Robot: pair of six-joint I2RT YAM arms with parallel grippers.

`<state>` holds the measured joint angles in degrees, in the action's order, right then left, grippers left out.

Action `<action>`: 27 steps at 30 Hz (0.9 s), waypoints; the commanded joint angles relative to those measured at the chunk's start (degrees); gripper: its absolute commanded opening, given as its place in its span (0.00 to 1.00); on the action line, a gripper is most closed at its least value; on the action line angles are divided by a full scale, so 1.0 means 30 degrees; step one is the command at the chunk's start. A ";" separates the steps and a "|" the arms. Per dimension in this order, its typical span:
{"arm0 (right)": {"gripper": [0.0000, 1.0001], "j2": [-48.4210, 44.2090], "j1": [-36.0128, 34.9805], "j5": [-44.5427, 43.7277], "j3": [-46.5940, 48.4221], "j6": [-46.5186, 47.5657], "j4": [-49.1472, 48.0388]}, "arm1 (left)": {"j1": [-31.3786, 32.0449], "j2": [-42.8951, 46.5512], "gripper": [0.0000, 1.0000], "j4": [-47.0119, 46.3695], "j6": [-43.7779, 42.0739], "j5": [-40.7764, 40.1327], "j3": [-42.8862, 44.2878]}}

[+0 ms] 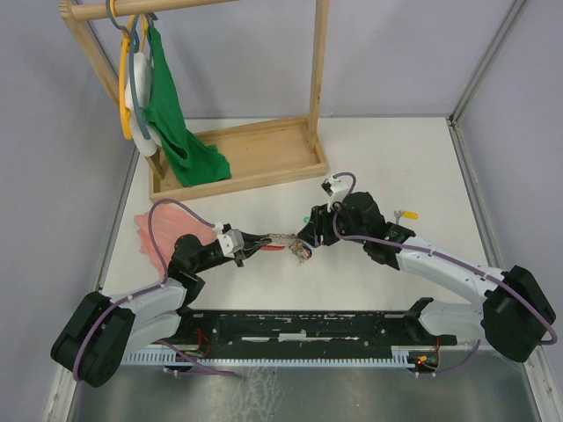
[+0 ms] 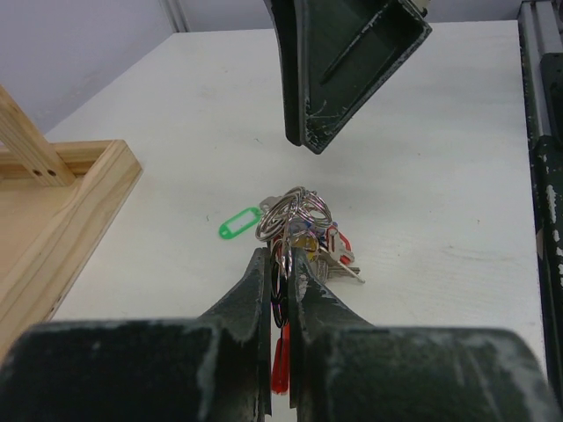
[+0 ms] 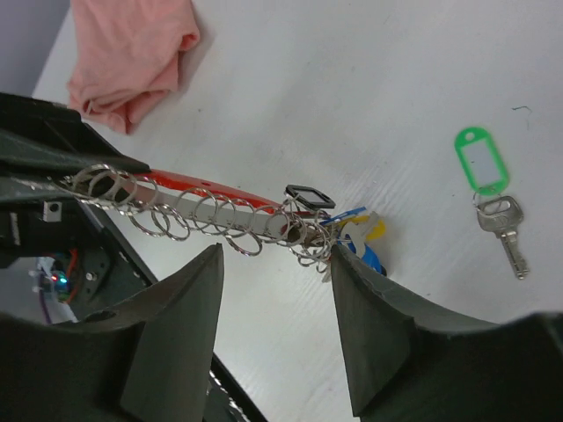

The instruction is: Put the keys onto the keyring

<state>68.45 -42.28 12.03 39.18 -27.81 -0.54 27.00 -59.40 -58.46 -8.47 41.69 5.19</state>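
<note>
The left claw (image 2: 280, 264) is clamped tight on one end of the keyring chain (image 3: 189, 211), a string of linked silver rings held well above the table (image 1: 396, 158), ending in a bunch of keys (image 2: 303, 224) with red, blue and yellow tags. The right claw (image 3: 277, 257) hovers over that bunch with its fingers apart, gripping nothing. Neither loose key is threaded yet. The green-tagged key (image 3: 482, 167) lies flat on the table near the bunch, and the yellow-tagged key (image 1: 407, 214) lies well apart, on the far side of the right arm. The likeliest trouble is the open claw closing on the bunch instead of a loose key, or knocking the two claws together, since they sit very close. The green-tagged key lies flat, so the fingers could skid over it and push it away. The thin rings could also slip or twist in the left grip and leave no ring steady for threading. The table is smooth and white, walled by pale grey panels in metal framing. A crumpled pink cloth (image 3: 132, 53) lies at the left, and a wooden rack (image 1: 237, 158) with a green garment (image 1: 171, 114) stands at the back.
</note>
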 commanded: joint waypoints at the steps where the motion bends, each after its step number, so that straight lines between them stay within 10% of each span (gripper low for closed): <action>1: 0.60 0.0071 0.0396 0.0362 0.0149 -0.3939 -0.1599 | 0.0126 0.0606 0.03 -0.0443 -0.2762 0.0653 -0.0045; 11: 0.56 0.0908 0.1086 0.1460 0.0247 -0.5972 -0.1916 | 0.2303 0.1163 0.03 0.0934 -0.8519 -0.0863 -0.0309; 27: 0.54 0.3764 0.1070 0.4502 -0.0027 -0.7836 -0.3576 | 0.3295 0.0775 0.03 0.0529 -1.0012 -0.2285 -0.0607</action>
<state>78.81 -39.11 22.37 39.18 -49.04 -6.17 36.38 -56.86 -52.18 -35.05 36.12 3.57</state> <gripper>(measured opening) 0.541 0.077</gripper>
